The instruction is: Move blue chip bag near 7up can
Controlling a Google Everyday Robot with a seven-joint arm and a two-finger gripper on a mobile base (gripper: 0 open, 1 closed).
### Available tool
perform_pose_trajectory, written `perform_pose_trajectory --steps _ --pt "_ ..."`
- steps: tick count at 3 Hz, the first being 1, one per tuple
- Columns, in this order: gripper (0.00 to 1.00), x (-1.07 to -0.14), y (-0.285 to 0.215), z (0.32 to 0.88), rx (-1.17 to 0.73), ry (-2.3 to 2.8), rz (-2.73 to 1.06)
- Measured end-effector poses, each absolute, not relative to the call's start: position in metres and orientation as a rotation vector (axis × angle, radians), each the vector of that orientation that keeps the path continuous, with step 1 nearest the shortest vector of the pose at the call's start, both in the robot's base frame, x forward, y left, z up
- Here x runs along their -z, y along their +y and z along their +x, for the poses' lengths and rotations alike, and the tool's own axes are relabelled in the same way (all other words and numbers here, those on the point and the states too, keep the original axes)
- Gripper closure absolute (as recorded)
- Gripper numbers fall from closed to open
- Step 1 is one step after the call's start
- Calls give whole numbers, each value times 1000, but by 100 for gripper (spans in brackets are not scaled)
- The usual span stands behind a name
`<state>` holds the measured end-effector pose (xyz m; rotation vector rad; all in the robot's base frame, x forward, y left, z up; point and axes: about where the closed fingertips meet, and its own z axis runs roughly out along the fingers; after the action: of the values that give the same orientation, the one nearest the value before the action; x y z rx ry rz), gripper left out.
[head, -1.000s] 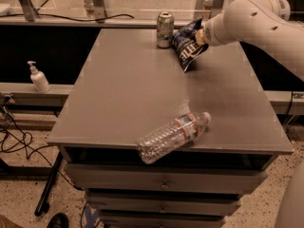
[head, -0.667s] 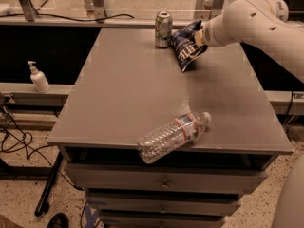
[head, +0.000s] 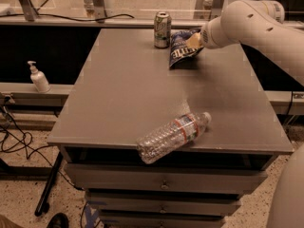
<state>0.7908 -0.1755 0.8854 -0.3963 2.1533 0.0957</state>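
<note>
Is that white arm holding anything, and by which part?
The gripper, at the far end of the table, is letting go of the blue chip bag at its upper corner, beside the 7up can.

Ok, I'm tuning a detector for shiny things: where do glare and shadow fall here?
Camera view: warm, dim light; glints atop the 7up can and along the water bottle; a dark shadow on the table under the blue chip bag, with the gripper at the bag's right edge; the recess below the tabletop is near black.
</note>
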Motion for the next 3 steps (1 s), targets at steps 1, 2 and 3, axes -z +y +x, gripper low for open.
perform_pose_trajectory --steps 1,2,3 --pt "0 -883 -176 791 -102 2161 -395" --pt "0 -884 -176 790 -102 2162 -395" --pt "0 -906 -189 772 -76 2116 -434"
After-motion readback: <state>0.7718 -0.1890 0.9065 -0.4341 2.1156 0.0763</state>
